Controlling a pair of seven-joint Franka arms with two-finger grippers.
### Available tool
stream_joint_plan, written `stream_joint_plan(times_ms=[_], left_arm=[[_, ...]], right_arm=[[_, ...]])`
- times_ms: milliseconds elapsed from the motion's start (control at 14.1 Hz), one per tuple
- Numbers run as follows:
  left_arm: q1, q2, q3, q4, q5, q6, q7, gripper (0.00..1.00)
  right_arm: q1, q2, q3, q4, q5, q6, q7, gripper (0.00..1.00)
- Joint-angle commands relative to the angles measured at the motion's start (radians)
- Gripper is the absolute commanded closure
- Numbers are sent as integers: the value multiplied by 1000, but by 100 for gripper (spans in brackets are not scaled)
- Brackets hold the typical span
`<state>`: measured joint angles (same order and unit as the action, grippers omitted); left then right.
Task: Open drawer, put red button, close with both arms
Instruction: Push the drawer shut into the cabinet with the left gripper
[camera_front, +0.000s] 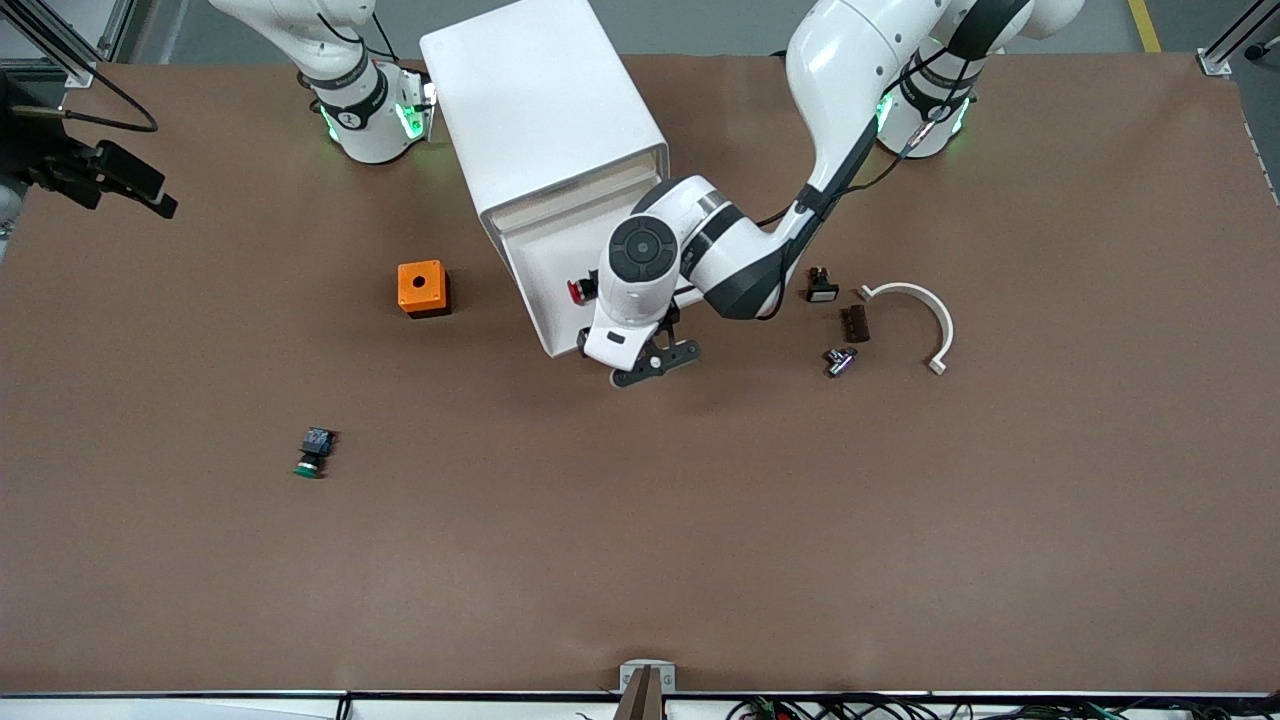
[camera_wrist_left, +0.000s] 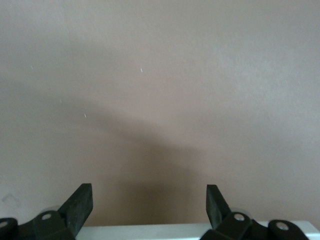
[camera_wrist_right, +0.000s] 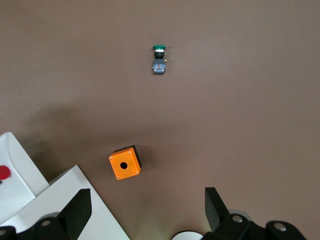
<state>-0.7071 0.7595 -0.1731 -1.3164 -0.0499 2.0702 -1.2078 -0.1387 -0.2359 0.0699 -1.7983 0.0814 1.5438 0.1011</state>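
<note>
The white cabinet (camera_front: 545, 110) stands at the robots' side of the table with its drawer (camera_front: 548, 262) pulled out toward the front camera. The red button (camera_front: 578, 291) lies inside the drawer, and its red cap shows in the right wrist view (camera_wrist_right: 4, 172). My left gripper (camera_front: 660, 362) is open and empty at the drawer's front edge, low over the table. The left wrist view shows its spread fingers (camera_wrist_left: 80, 202) above a white edge. My right gripper (camera_wrist_right: 147, 200) is open and empty, held high beside the cabinet (camera_wrist_right: 75, 210), at the left edge of the front view.
An orange box with a hole (camera_front: 422, 288) sits beside the drawer toward the right arm's end. A green button (camera_front: 314, 452) lies nearer the front camera. Small black parts (camera_front: 854, 323) and a white curved piece (camera_front: 946, 322) lie toward the left arm's end.
</note>
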Motion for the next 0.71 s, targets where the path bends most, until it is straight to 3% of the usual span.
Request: stream_joint_plan(times_ms=[0, 285, 640], left_arm=[[-3, -17, -32, -20, 11, 8, -58, 0], [-11, -17, -80, -21, 13, 8, -122, 0], [-66, -19, -86, -20, 15, 10, -199, 0]], right_arm=[[-6, 4, 16, 30, -17, -11, 11, 0], [19, 13, 16, 42, -17, -11, 66, 0], [17, 15, 16, 57, -17, -10, 68, 0]])
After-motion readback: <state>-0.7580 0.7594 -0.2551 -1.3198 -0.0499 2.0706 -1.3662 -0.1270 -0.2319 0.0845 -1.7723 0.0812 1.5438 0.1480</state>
